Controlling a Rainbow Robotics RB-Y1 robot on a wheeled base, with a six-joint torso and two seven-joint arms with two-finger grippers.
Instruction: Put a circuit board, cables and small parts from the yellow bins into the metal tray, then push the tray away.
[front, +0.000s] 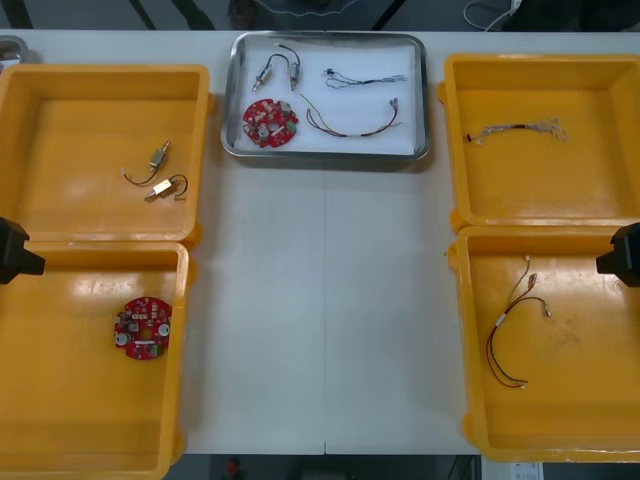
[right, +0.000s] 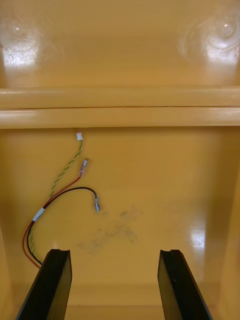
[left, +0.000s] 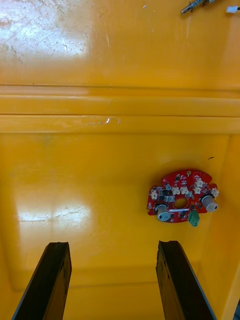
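Observation:
The metal tray (front: 425, 100) sits at the table's far middle, white inside, holding a round red circuit board (front: 270, 122), two small metal parts (front: 278, 68), a blue and white cable (front: 365, 77) and a red and yellow cable (front: 350, 122). My left gripper (left: 114, 262) hangs open over the near left yellow bin (front: 60, 420), a red circuit board (left: 182, 195) lying beyond its fingers. My right gripper (right: 114, 270) is open above the near right yellow bin (front: 580, 400), with a red, yellow and black cable (right: 55, 202) ahead of one finger.
The far left yellow bin (front: 60, 120) holds two small metal parts (front: 158, 172). A twisted cable (front: 515, 130) lies in the far right yellow bin (front: 600, 180). The left arm (front: 15, 250) and right arm (front: 625, 255) show at the table's sides. Bare table runs between the bins.

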